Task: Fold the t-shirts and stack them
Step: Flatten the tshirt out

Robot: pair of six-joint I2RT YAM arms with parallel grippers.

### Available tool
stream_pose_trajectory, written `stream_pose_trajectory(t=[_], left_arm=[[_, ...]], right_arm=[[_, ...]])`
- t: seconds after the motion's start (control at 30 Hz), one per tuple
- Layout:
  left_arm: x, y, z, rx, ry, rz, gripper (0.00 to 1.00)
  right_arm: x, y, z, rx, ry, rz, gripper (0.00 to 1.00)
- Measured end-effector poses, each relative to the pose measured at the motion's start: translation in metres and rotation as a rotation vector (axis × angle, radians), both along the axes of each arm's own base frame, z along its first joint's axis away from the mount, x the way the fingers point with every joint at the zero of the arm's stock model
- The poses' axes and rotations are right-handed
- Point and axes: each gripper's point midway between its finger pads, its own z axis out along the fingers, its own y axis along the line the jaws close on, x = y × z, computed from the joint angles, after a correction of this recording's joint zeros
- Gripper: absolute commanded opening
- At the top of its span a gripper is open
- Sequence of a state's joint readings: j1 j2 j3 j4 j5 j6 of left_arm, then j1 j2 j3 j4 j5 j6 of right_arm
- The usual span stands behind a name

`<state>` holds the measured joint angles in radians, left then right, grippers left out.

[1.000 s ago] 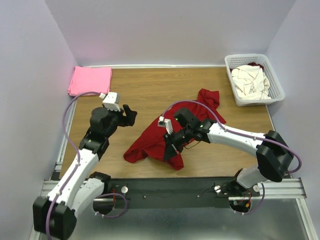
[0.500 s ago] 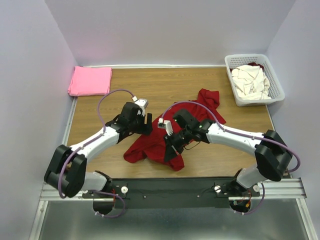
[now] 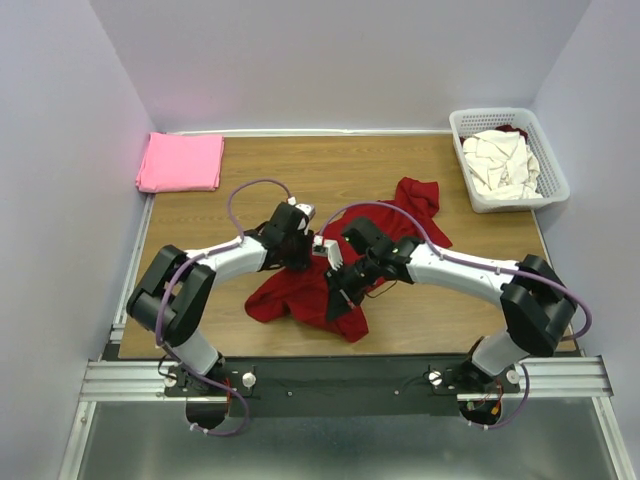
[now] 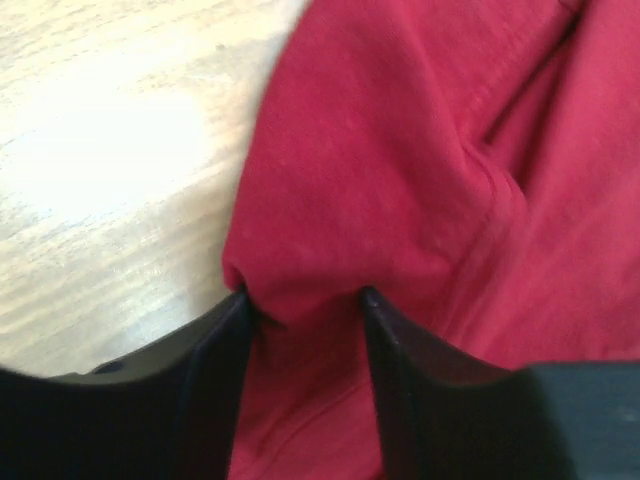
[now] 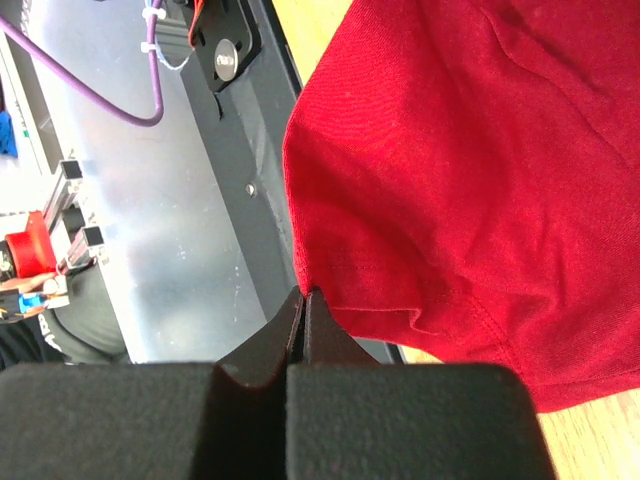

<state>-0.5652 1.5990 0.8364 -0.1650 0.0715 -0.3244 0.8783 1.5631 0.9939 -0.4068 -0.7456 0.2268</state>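
Note:
A dark red t-shirt (image 3: 300, 295) lies crumpled on the wooden table, one part trailing toward the back right. My left gripper (image 3: 300, 254) is down on its left edge; in the left wrist view (image 4: 305, 295) the jaws stand open with a raised fold of the red cloth (image 4: 400, 150) between them. My right gripper (image 3: 338, 290) is shut on the hem of the red shirt (image 5: 450, 150), pinching its edge (image 5: 305, 292) and holding it slightly up. A folded bright pink t-shirt (image 3: 181, 161) lies at the back left. Cream-white t-shirts (image 3: 500, 160) sit in the basket.
A white plastic lattice basket (image 3: 510, 206) stands at the back right corner. Purple-grey walls close in the table at the left, back and right. The metal rail (image 3: 340, 375) with the arm bases runs along the near edge.
My left arm has swung from the left side of the table across to the red shirt and set its jaws over a fold. The right gripper has held its grip, barely moving.

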Motion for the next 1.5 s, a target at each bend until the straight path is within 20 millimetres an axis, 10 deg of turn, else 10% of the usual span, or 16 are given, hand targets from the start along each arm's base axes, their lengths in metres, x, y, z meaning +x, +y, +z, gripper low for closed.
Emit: stream_pose_trajectory(t=[0.1,0.33,0.43,0.57,0.73,0.9,1.23,1.5], left_arm=[[0.013,-0.002,-0.004,0.029,-0.006,0.016,0.05],[0.079,-0.002,0.002,0.084,-0.078,0.049,0.0],[0.124,0.013,0.016,0.089,-0.129,0.097,0.1],[0.185,0.036,0.047,0.091,-0.243,0.147,0.51],[0.215,0.057,0.071,0.114,-0.345,0.17,0.76],[0.203,0.071,0.076,0.146,-0.365,0.195,0.76],[0.125,0.101,0.159,0.015,-0.457,0.375,0.71],[0.051,0.103,0.065,-0.003,-0.215,0.365,0.7]], right_arm=[[0.001,0.001,0.0,0.002,-0.005,0.003,0.01],[0.012,0.014,-0.008,-0.016,-0.009,0.012,0.01],[0.022,0.027,-0.016,-0.04,-0.016,0.009,0.13],[0.038,0.058,-0.019,-0.04,-0.051,0.015,0.37],[0.062,0.07,-0.013,-0.067,-0.159,-0.063,0.49],[0.087,0.046,-0.01,-0.129,-0.254,-0.199,0.47],[0.19,-0.106,-0.031,-0.383,-0.317,-0.763,0.47],[0.22,-0.174,-0.029,-0.584,-0.492,-0.992,0.54]])
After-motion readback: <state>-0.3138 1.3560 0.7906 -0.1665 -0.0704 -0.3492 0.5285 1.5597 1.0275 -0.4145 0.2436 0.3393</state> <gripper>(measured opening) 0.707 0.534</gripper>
